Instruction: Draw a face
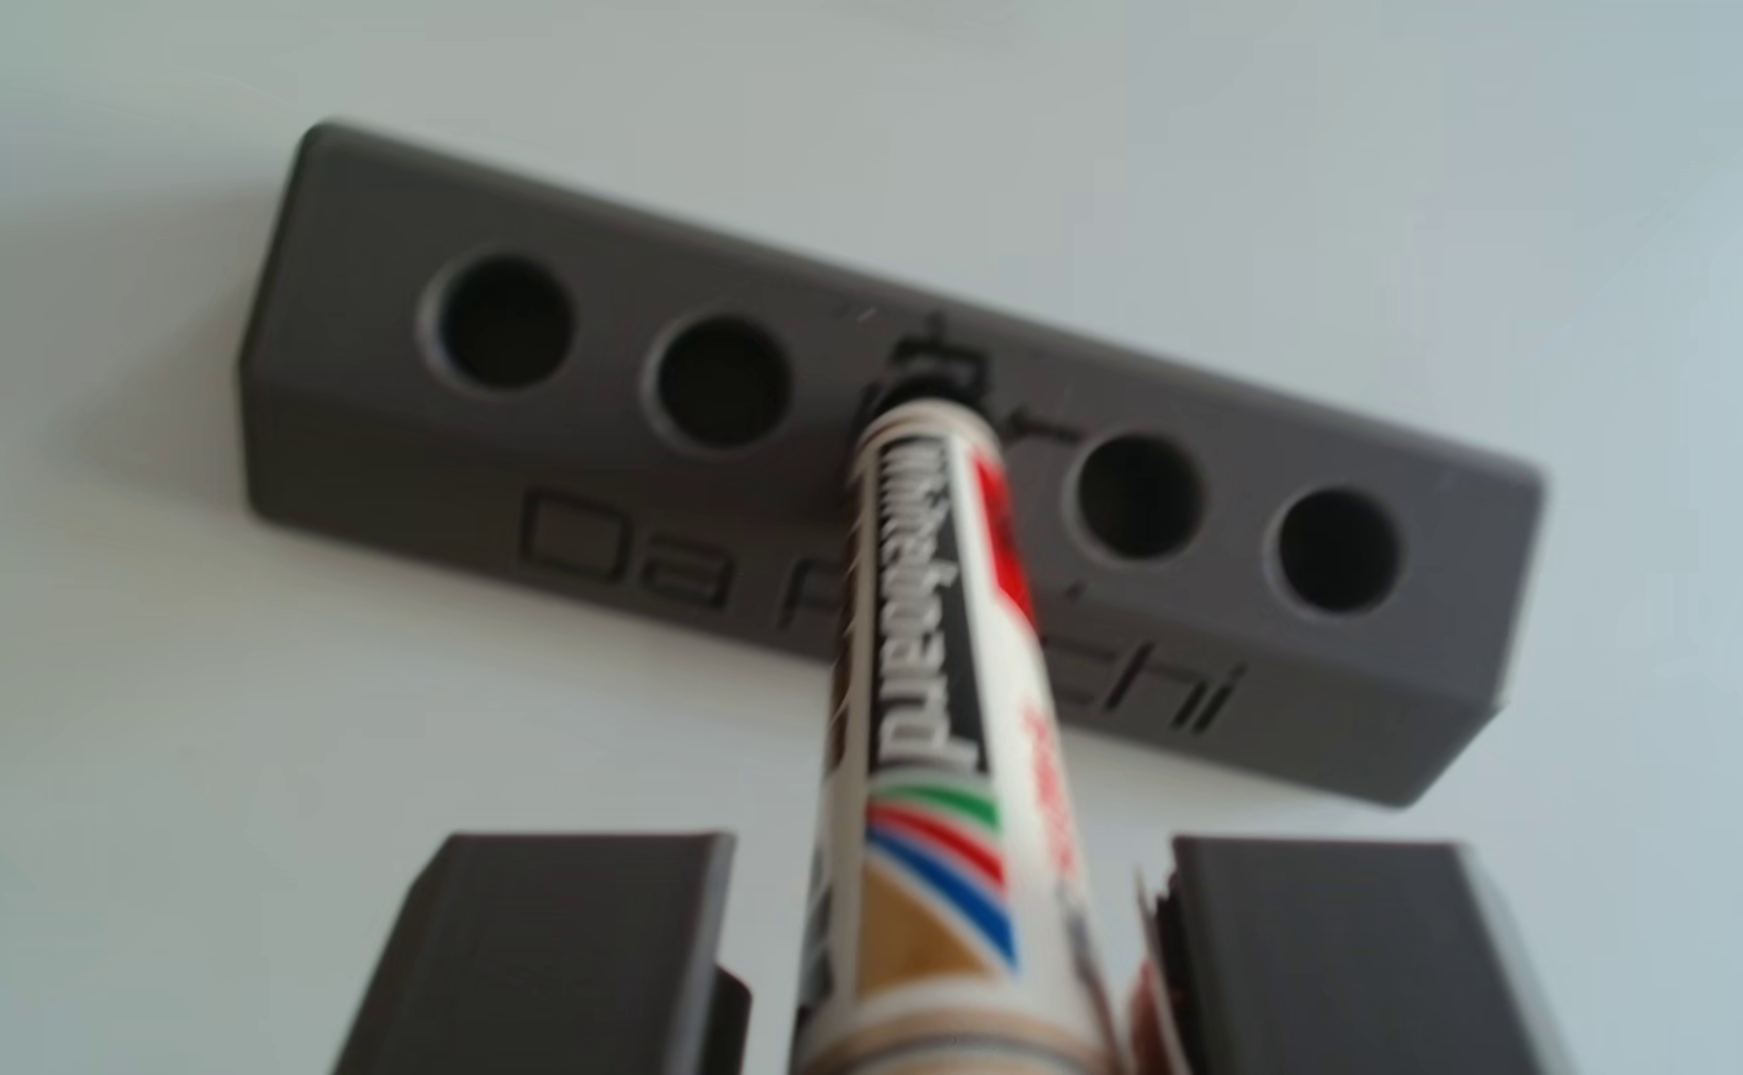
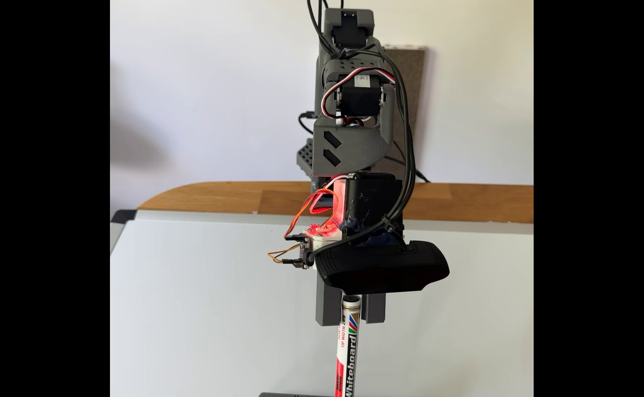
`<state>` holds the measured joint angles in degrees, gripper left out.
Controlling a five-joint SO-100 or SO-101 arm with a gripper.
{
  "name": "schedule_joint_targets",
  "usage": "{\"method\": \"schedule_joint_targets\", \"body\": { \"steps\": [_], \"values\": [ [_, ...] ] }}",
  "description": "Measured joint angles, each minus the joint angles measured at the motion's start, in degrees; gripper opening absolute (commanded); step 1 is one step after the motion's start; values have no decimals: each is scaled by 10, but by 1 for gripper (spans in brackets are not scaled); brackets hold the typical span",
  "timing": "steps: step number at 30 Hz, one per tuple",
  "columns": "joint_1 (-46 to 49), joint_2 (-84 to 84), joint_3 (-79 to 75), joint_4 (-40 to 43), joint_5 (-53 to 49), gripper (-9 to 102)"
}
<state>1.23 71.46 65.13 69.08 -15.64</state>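
Grey block, white-and-black marker

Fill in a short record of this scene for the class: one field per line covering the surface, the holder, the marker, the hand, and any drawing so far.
surface: white whiteboard lying on a wooden table
holder: grey five-hole block lettered "Da Pinchi"; four holes empty
marker: whiteboard marker, tip in the block's middle hole
hand: hand with a finger on each side of the marker barrel; contact cannot be judged
camera: black webcam mounted above the hand
drawing: no ink strokes visible on the board
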Motion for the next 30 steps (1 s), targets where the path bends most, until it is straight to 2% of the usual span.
{"method": "schedule_joint_targets", "body": {
  "steps": [11,15,22,30],
  "values": [
    [-1,0,-1,3,0,60],
    [-1,0,-1,3,0,50],
    [-1,0,-1,3,0,41],
    [-1,0,-1,3,0,21]
  ]
}}
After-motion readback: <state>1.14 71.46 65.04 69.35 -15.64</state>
